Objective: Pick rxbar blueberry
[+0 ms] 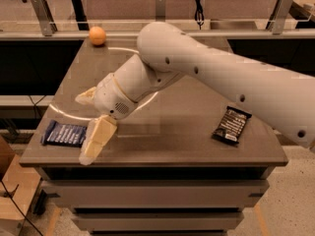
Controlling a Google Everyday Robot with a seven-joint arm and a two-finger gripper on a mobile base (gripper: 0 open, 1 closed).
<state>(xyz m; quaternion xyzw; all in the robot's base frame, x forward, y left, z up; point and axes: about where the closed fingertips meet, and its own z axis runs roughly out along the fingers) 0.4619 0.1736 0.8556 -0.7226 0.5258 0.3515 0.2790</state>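
- Brown, flat-topped, the table (pixel 197 132) stands in front of a low glass barrier with metal posts. An orange ball (pixel 97 35) sits at its far left corner.
- On the near left edge lies the blueberry bar (pixel 63 133), flat in its dark blue wrapper with pale lettering. It rests on the table, not lifted and not gripped.
- Well apart on the right side lies a black-brown bar (pixel 231 125) with white text. It is not the target, and nothing is near it.
- A white arm (pixel 221 77) reaches in from the right, across the table towards the left side.
- At its end the gripper (pixel 82 128) sits just beside the right end of the blueberry bar. One finger points left and the other slants down towards the front edge.
- Its fingers (pixel 98 139) are spread wide and hold nothing. The lower one covers the right tip of the blue wrapper from this angle. Whether it touches the wrapper cannot be told.
- By my reading, the approach is largely done, since the arm is on the correct side and at the correct bar.
- Left to do, I judge, are lining the spread fingers over the bar, coming down on it, closing and lifting. The pick itself has not begun.
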